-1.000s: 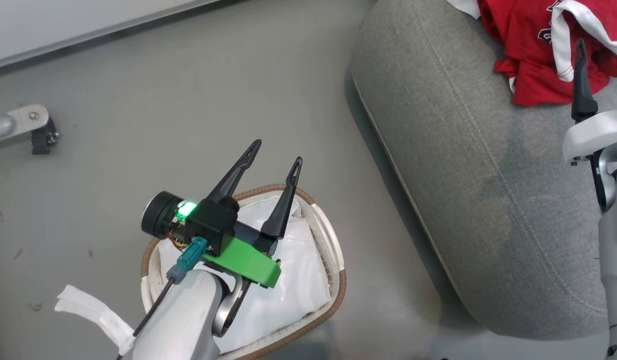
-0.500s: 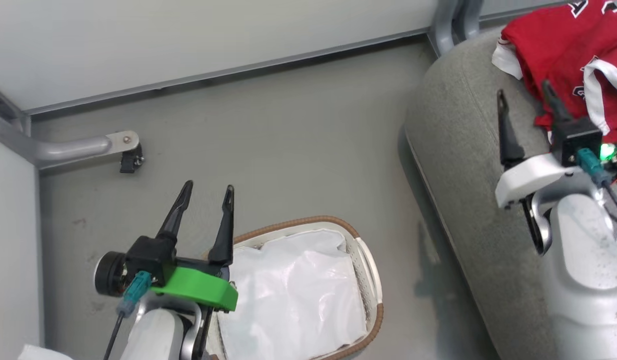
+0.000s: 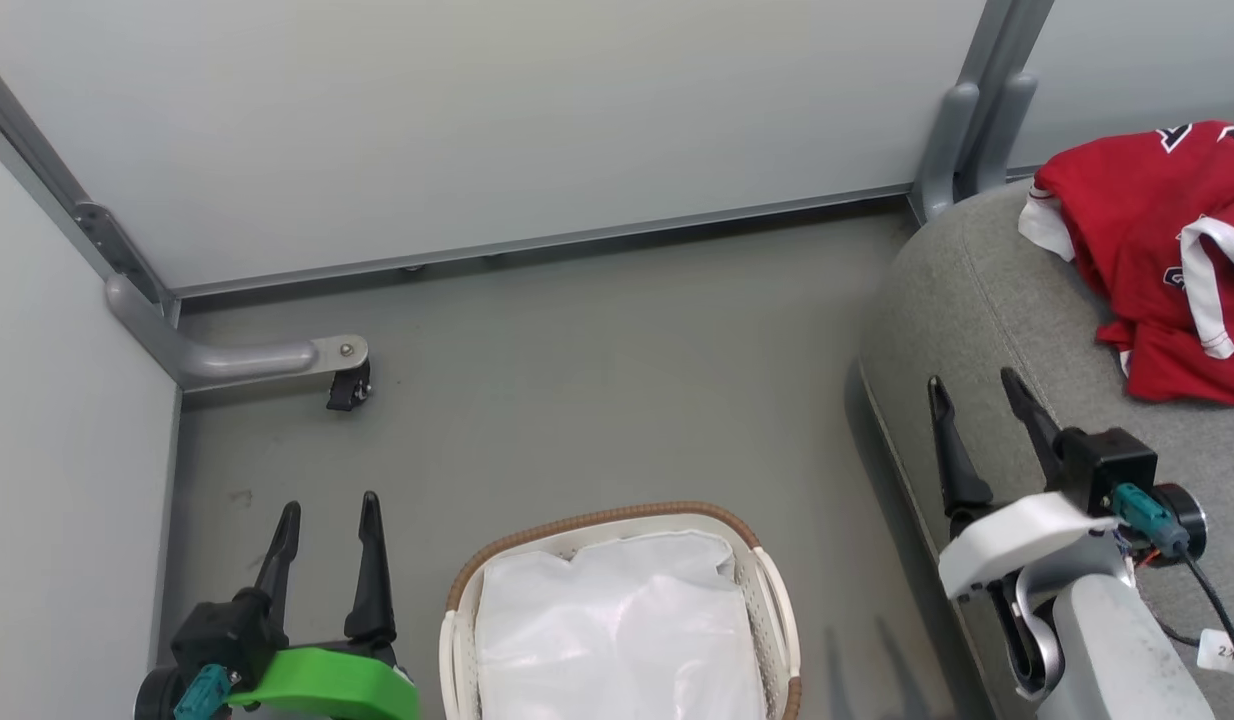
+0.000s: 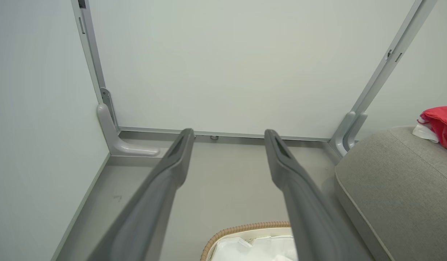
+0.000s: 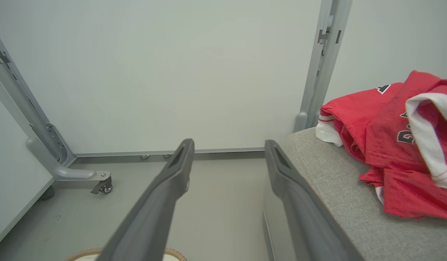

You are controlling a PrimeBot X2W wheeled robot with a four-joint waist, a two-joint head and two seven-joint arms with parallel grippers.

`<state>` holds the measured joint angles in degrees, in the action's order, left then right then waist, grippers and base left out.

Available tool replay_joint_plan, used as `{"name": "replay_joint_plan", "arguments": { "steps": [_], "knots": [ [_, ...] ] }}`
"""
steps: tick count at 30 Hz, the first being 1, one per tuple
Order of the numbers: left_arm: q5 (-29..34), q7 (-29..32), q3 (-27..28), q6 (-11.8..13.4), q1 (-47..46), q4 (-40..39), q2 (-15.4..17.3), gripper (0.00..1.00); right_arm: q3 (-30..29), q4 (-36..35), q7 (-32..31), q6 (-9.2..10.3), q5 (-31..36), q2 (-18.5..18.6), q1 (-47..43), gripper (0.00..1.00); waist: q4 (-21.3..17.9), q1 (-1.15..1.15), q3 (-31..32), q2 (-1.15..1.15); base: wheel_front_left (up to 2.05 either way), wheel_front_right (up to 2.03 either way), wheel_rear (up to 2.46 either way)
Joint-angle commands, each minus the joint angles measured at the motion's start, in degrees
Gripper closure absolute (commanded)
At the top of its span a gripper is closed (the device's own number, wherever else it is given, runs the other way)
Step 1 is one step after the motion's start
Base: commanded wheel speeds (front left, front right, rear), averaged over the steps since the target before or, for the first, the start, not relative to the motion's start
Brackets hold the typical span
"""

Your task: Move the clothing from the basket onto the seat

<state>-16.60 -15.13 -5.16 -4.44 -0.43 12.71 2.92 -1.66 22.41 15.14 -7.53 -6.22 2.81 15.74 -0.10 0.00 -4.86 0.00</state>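
On my head feed the basket [image 3: 602, 516] sits on the floor [image 3: 597, 380], with its brown woven rim turned toward the wall panel [image 3: 527, 120]. The white liner cloth [image 3: 617, 630] lies crumpled and glossy inside it.

The clothing [image 3: 1147, 250] is well apart from the basket, far off to its right and nearer the wall panel. It is heaped on the seat [image 3: 977, 320]: red fabric with white trim and scraps of dark lettering. The seat's rounded edge runs along to the right of the basket, near it but not touching, and a strip of floor shows between them.

My left gripper [image 3: 330, 502] hangs to the left of the basket, near its rim. Both fingers are spread wide and point toward the wall panel, with nothing between them. On that wrist feed the basket's rim curves along the bottom edge between the fingers.

My right gripper [image 3: 972, 378] is to the right of the basket, over the seat edge that faces it. Its fingers are likewise spread and hold nothing, clear of the clothing.

Beyond the basket and to its left, a grey metal foot [image 3: 267, 357] with a small black caster [image 3: 347, 385] stands on the floor at the base of the wall panel.
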Motion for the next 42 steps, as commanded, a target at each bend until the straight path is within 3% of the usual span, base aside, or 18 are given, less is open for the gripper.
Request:
{"name": "replay_joint_plan", "arguments": {
  "steps": [1, 12, 37, 38, 42],
  "knots": [
    [0.0, 0.0, 0.1, 0.3, 1.4, -0.5, 0.0, 0.00, 0.6, -0.5, 0.0, 0.08, -0.8, 0.2, -1.8, 0.00, 0.9, 0.00, 2.1, 0.00, 0.00, 0.00, 0.00],
    [0.7, 0.0, -0.4, 0.9, 4.6, -0.8, 0.0, 0.00, 4.1, -1.4, 0.0, 0.08, -0.8, 0.2, -7.2, 0.00, 0.5, 0.00, 4.2, 0.00, 0.00, 0.00, 0.00],
    [-1.4, 0.0, -1.0, -0.1, 4.5, 0.7, 0.0, 0.00, 5.3, -2.3, 0.0, 0.08, -2.4, 0.2, -7.3, 0.00, 0.6, 0.00, 4.3, 0.00, 0.00, 0.00, 0.00],
    [-1.4, 0.0, -1.0, 0.1, 4.0, 0.9, 0.0, 1.00, 5.3, -2.1, 0.0, 0.00, -2.0, 0.0, -6.9, 1.00, 0.6, 0.00, 4.2, 0.00, 0.00, 0.00, 0.00],
    [-2.7, 0.2, -0.9, 0.1, 3.9, 2.3, -0.1, 1.00, 5.1, -0.8, -0.4, 0.00, -3.0, -0.3, -7.2, 1.00, 0.6, 0.00, 4.3, 0.00, 0.00, 0.00, 0.00]
  ]
}}
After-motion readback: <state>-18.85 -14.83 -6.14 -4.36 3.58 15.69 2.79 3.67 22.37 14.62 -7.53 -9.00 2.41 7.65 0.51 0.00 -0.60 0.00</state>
